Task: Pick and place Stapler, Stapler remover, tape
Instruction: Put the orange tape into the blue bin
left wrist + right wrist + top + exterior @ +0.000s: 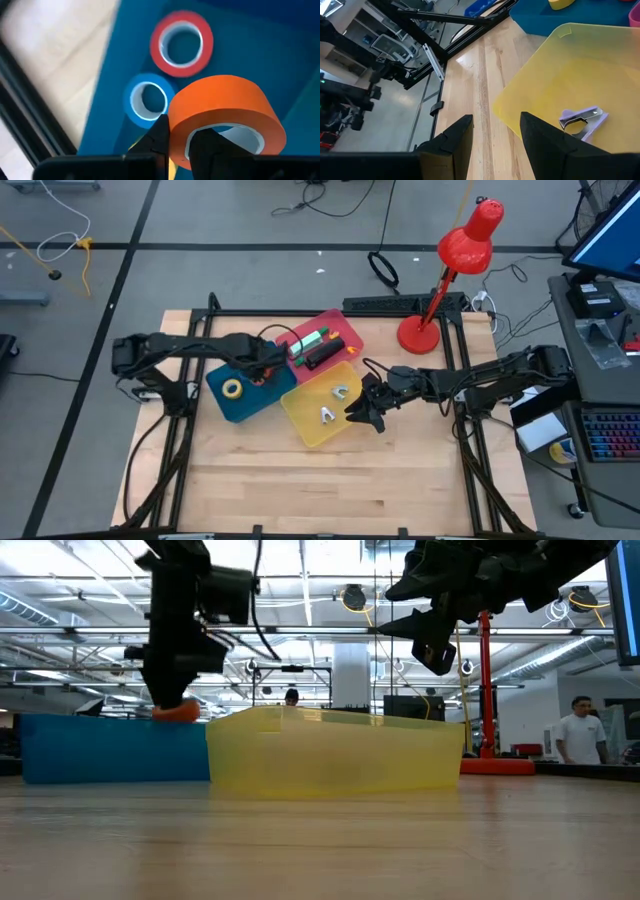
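My left gripper (176,131) hangs over the blue bin (225,405), shut on the orange tape roll (225,107); in the low view the roll (177,711) shows just above the bin's rim. The red roll (182,44) and the blue roll (147,97) lie flat on the bin's floor, as does the yellow roll (232,389). My right gripper (496,126) is open and empty, above the right end of the yellow bin (318,420). Two staple removers (333,402) lie in that bin, one of them pale purple (582,120). Staplers (320,348) lie in the pink bin (345,330). My left gripper pinches the orange roll's wall (179,150) with one finger (207,147) inside the ring's hole and the other finger (159,137) outside it. The fingers come from above, pointing down. The roll is lifted clear of the bin's floor, tilted.
The three bins stand close together at the table's middle, toward the far side. A red desk lamp (440,290) stands at the far right corner. Bare wood lies along the table's near half (320,490). People stand in the room beyond (580,735).
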You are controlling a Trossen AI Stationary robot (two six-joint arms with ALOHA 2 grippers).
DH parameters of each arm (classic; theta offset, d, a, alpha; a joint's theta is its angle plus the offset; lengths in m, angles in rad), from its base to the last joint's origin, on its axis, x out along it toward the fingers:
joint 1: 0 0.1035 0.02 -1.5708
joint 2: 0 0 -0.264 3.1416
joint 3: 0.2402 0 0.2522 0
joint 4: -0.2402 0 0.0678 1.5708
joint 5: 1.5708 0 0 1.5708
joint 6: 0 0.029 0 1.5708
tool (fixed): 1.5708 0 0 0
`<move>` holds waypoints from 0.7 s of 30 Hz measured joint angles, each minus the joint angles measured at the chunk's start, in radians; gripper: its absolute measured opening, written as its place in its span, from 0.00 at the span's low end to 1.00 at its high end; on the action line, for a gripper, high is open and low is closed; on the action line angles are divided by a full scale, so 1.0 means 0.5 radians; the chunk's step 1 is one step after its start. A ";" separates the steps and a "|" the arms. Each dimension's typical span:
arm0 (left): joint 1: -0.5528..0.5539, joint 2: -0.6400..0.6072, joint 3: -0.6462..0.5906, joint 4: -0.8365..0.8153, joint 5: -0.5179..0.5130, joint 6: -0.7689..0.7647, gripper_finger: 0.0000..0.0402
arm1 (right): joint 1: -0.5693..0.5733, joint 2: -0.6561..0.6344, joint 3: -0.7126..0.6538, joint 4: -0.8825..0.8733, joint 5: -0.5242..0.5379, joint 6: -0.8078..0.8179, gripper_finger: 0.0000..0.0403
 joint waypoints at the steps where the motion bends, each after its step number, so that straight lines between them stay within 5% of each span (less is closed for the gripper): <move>1: 0.019 0.039 0.000 0.002 0.042 0.040 0.09 | 0.000 0.000 0.000 0.000 0.000 0.000 0.39; 21: 0.047 0.411 0.001 0.189 0.203 0.142 0.09 | 0.000 0.000 0.000 0.000 -0.001 0.013 0.39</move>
